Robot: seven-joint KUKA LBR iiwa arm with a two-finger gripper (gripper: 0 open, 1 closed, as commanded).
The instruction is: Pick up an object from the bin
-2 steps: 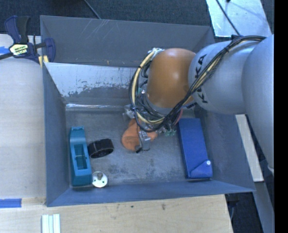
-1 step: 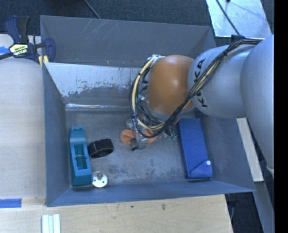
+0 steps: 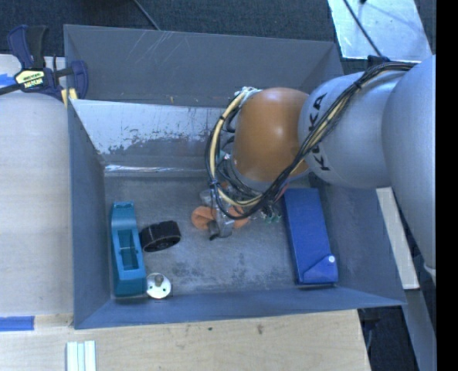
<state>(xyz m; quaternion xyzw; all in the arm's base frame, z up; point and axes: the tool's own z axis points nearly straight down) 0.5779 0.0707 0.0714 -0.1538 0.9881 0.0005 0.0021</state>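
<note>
My gripper (image 3: 221,227) is low in the middle of the bin, under the arm's orange dome. It sits right at a small orange thing (image 3: 202,217), which peeks out on the gripper's left side and is mostly hidden by it. A short black cylinder (image 3: 160,236) lies on the floor a little to the left of the gripper. To the gripper's right, a flat blue box (image 3: 309,236) lies lengthwise along the bin's right wall.
A blue tape dispenser (image 3: 125,249) lies along the left wall, with a small white round piece (image 3: 158,286) at its near end. The arm and its cables hide the bin's back right part. Bare floor shows in front of the gripper.
</note>
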